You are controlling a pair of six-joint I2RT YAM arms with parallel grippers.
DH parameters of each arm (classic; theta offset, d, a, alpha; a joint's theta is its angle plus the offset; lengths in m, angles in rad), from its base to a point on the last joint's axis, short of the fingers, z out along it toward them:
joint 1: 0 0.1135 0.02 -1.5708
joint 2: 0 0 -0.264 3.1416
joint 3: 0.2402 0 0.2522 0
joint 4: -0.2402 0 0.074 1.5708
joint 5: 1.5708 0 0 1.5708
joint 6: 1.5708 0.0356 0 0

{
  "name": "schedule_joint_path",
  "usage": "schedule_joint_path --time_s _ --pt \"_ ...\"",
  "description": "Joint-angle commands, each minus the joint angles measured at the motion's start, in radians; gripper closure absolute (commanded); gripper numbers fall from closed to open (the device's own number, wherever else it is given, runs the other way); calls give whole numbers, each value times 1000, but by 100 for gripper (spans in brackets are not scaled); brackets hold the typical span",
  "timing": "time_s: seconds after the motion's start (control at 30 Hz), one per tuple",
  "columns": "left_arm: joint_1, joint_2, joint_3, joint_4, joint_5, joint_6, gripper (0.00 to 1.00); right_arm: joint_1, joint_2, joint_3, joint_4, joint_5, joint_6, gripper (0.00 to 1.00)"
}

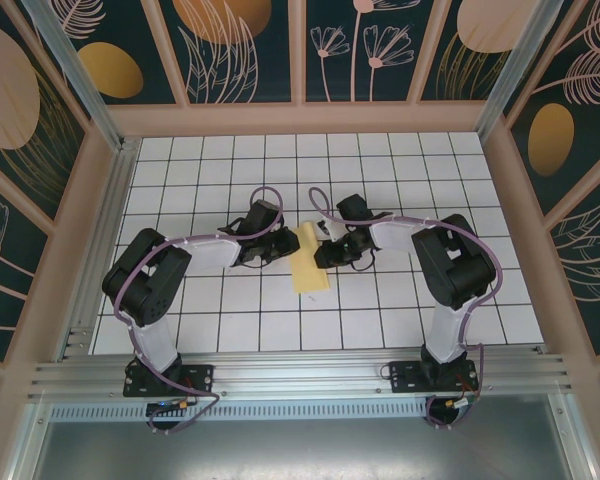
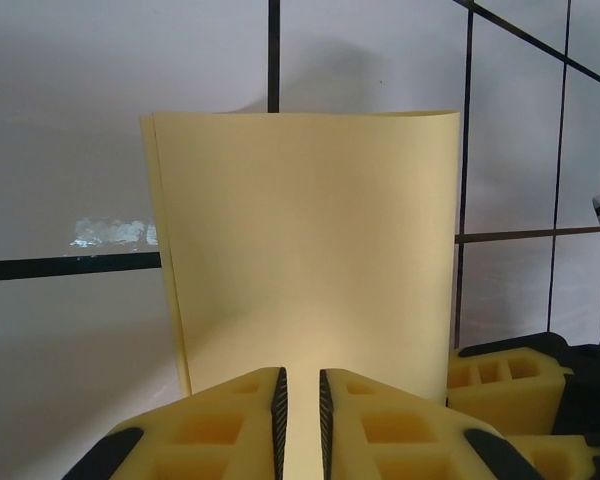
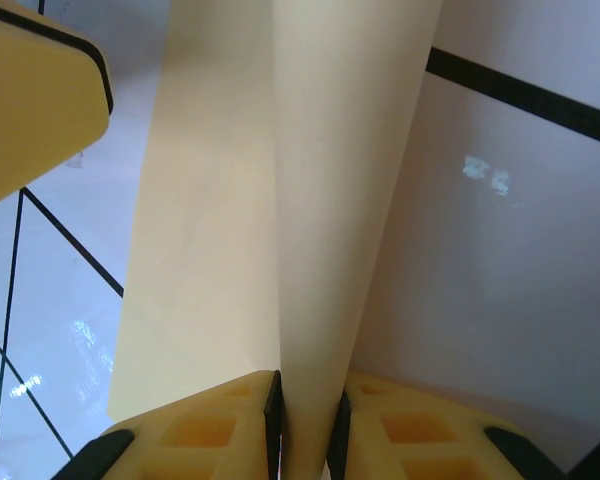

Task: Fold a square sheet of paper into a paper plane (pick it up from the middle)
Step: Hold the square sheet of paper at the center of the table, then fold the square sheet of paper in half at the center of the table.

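While both arms angle inward, the left tool (image 2: 301, 390) and right tool (image 3: 307, 405) are at the sheet (image 1: 311, 265).

The sheet of paper (image 1: 311, 262) is showing plain pale yellow, the surface (image 1: 240, 320) white tiles with black grid lines, the left tool (image 2: 302, 400) and right tool (image 3: 307, 410) yellow fingers (image 2: 390, 435) edged in black.

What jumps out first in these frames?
The pale-yellow sheet of paper, doubled over on itself, sits mid-table between the two arms, bright against the white tiled table. The left tool is slightly open above the sheet, and the right tool is at the opposite side, where a lengthwise fold runs into its jaws.
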Motion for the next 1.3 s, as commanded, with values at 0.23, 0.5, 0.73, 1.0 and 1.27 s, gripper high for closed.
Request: schedule_joint_path --time_s 0.23,0.5,0.73,1.0,1.27 --pt "5 51 -5 4 23 2 85 -6 73 -6 -6 181 -36 77" --pt "4 73 25 -45 13 24 86 -7 76 -8 -6 184 -36 76" --pt "-2 89 24 -112 -30 45 88 -7 70 2 -6 181 -29 74" --pt "-19 122 65 -209 -100 75 92 -35 -48 27 7 100 82 58" --pt "-28 137 72 -238 -133 76 94 -115 -246 -11 17 91 238 49"
